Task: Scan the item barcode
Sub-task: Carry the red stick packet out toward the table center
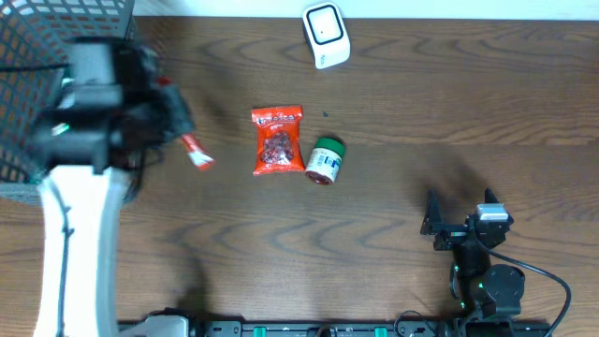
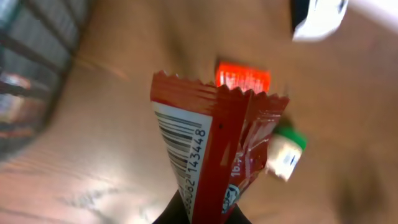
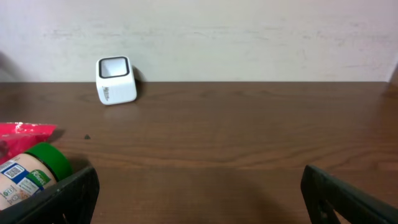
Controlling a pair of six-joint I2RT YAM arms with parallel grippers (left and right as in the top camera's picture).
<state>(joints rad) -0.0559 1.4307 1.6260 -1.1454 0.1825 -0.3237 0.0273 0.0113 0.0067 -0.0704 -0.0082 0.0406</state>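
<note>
The left gripper (image 2: 200, 218) is clamped shut on the bottom end of a red packet (image 2: 214, 149). In its wrist view only the dark fingertips show at the lower edge. The packet rises from them with its long axis running up the frame, and its crimped end is uppermost. The barcode (image 2: 180, 146) sits on the white panel down the packet's left face, turned toward the wrist camera. From there the white scanner (image 2: 318, 15) lies in the far upper right corner of that view, well apart from the packet. A red snack bag (image 2: 242, 76) and a green-lidded jar (image 2: 285, 152) lie on the table (image 2: 124, 186) between the two. Overhead, the held packet hangs just right of the wire basket (image 1: 37, 56) at the left of the frame, and the scanner stands at the top centre with its dark window facing upward. The coming move looks like setting the packet down on the table, just to the left of the bag. The right gripper (image 1: 435, 223) rests at the lower right with its jaws spread wide and nothing between them. It is no nearer the scanner, so the left arm seems the one to finish.
</note>
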